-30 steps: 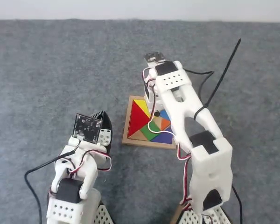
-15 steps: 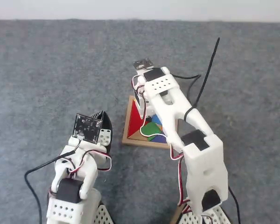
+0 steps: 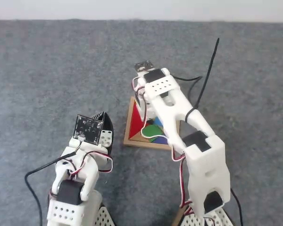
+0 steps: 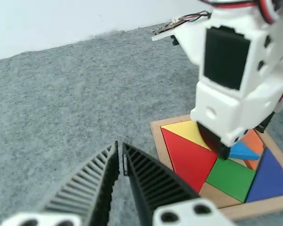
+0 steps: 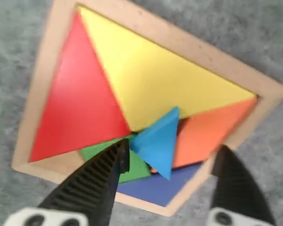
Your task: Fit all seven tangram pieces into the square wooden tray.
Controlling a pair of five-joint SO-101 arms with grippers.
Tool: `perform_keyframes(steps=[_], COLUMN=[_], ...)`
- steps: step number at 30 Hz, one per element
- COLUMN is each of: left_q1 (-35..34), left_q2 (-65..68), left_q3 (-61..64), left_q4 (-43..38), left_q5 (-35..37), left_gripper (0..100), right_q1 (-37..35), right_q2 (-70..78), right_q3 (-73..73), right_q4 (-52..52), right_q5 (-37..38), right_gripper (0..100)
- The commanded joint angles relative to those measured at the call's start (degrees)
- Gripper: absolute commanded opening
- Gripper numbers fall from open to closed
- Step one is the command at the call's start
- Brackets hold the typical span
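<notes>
Right tool (image 5: 172,153) hangs wide open, gripping nothing, over the wooden tray (image 5: 203,54), straddling a blue triangle (image 5: 158,141) lying askew on other pieces, while the left tool (image 4: 120,150), closed and empty, sits near-left above the grey table (image 3: 61,61).

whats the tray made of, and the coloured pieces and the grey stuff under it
The tray looks like pale bare wood or plywood: a tan, matt, faintly speckled rim. The red triangle and yellow triangle look like painted wood, possibly plastic: flat solid colour, smooth faces, crisp edges. The grey surface looks like felt or short-pile carpet: a fuzzy, mottled texture.
</notes>
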Motion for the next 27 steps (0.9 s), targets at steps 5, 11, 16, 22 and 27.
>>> perform_keyframes(steps=[5, 11, 16, 22, 27], left_q1=[-0.1, -0.1, -0.1, 0.0, 0.6], left_q2=[-0.5, -0.5, -0.5, -0.5, -0.2], left_q3=[-1.1, -1.3, -1.3, -1.4, -1.9], left_q4=[-1.3, -0.6, -0.6, -0.6, -2.5], left_q5=[-0.8, -0.8, -0.8, -0.8, -0.7], left_gripper=[2, 2, 2, 2, 1], right_q1=[3.6, 3.8, 3.8, 7.1, 18.2], right_q2=[-7.3, -5.5, -7.8, -17.6, -28.1], right_q3=[-0.2, 0.3, 0.3, 3.2, 17.2], right_q4=[1.0, 0.2, 0.7, 3.6, -6.2], right_q5=[2.4, 2.8, 3.2, 5.6, 5.9], right_gripper=[1.7, 0.6, 0.8, 0.8, 0.8])
